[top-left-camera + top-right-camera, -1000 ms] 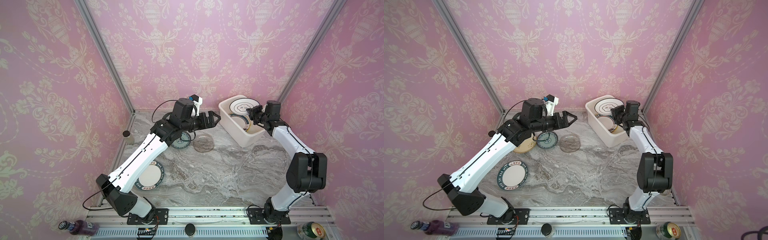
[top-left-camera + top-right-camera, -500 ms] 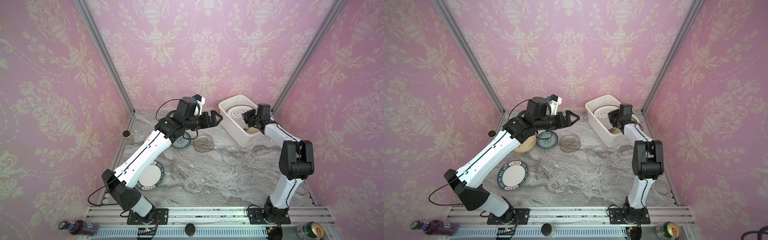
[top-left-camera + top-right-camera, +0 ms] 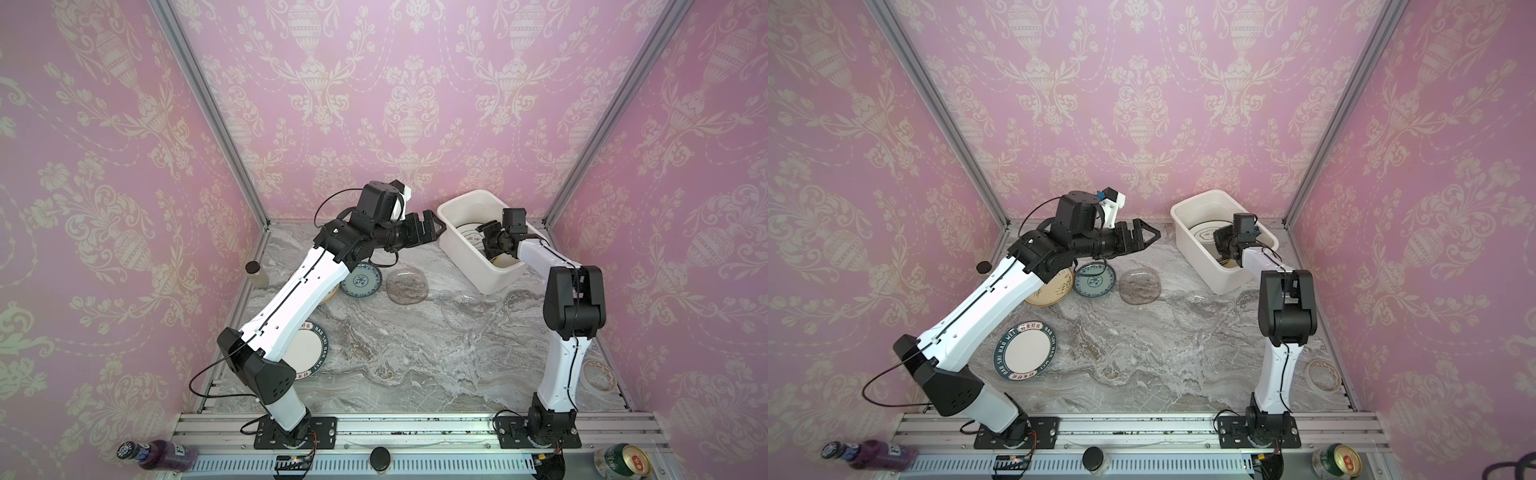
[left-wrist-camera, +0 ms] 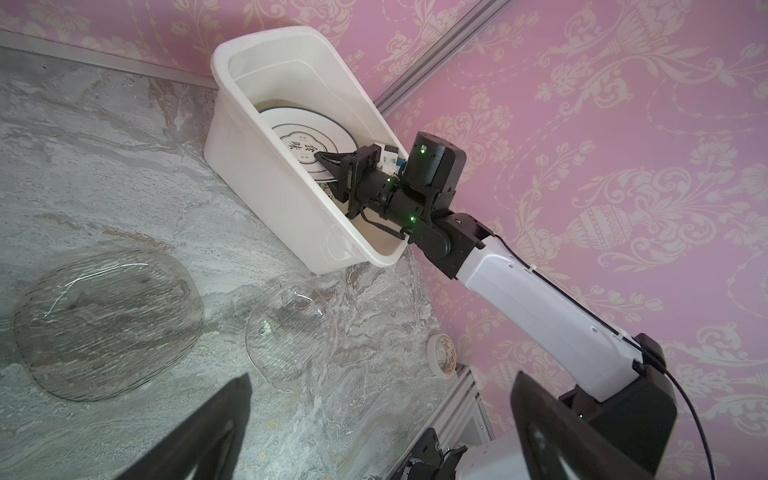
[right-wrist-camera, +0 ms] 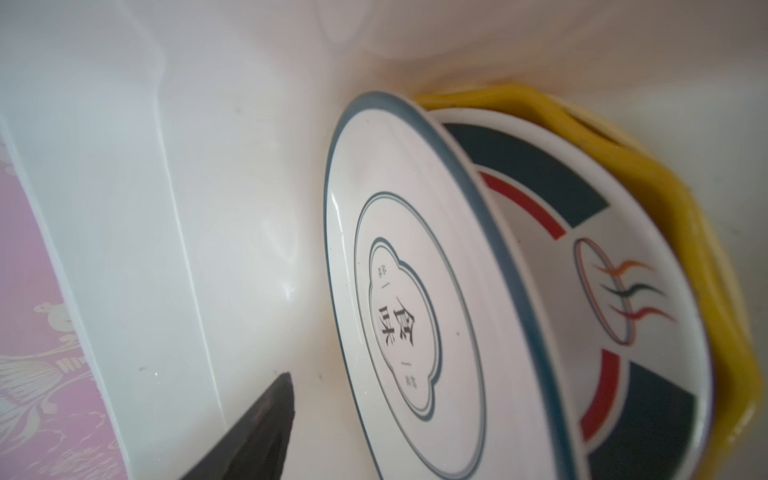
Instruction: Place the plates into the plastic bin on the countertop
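Note:
The white plastic bin [image 3: 469, 266] [image 3: 1200, 262] [image 4: 257, 187] stands at the countertop's back right. My right gripper [image 3: 484, 230] [image 3: 1220, 237] [image 4: 322, 158] reaches inside it, shut on the rim of a white blue-rimmed plate [image 3: 469, 232] [image 4: 303, 137] [image 5: 415, 291]. That plate leans over a dark-and-red banded plate [image 5: 582, 199] and a yellow one [image 5: 673, 199]. My left gripper [image 3: 439, 226] [image 3: 1153, 237] [image 4: 380, 378] hangs open and empty beside the bin's left wall. On the countertop [image 3: 395, 365] lie a teal floral plate [image 3: 360, 282], a smoky glass plate [image 3: 407, 286] [image 4: 108, 324], a clear glass plate [image 3: 467, 309] [image 4: 291, 336], a letter-rimmed plate [image 3: 1025, 351] and a cream plate [image 3: 1050, 289].
A tape roll [image 3: 598, 374] [image 4: 442, 355] lies at the right edge. A small jar [image 3: 255, 274] stands by the left wall. On the front rail rest a purple bottle [image 3: 158, 455] and a can [image 3: 621, 461]. Pink walls close in three sides.
The right gripper has lowered the blue-rimmed plate from near upright to a flatter lean inside the bin, and that arm's elbow has folded in. The left gripper stayed open, shifting slightly.

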Controlling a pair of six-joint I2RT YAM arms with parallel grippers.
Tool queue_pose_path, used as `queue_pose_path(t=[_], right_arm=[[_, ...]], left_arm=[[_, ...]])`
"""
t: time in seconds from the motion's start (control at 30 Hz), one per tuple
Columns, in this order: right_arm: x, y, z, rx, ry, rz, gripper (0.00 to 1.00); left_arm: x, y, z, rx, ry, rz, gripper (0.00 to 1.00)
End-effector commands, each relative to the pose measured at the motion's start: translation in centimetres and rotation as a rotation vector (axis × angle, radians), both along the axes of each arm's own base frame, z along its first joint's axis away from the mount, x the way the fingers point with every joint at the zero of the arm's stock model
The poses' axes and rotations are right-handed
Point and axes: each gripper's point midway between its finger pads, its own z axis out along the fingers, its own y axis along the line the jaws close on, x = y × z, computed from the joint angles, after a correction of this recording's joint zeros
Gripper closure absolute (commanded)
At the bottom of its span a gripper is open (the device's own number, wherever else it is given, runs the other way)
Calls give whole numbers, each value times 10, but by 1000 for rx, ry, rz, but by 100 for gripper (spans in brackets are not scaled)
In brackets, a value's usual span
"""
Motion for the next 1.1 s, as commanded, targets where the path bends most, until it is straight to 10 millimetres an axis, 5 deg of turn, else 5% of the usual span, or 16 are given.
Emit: queue_pose_path(t=[0.0,0.47,0.9,1.07], right_arm=[[17,1,23,-9,-77,-7,99],[22,-1,2,-37,-15,9,75],[10,-3,-10,-81,89,34,32],[3,-4,-16,-153,188,87,22]], left_arm=[[1,3,3,3,18,0,1],[11,2,5,6,33,9,1],[14,3,11,10,32,22,1],[14,8,12,22,27,40,1]])
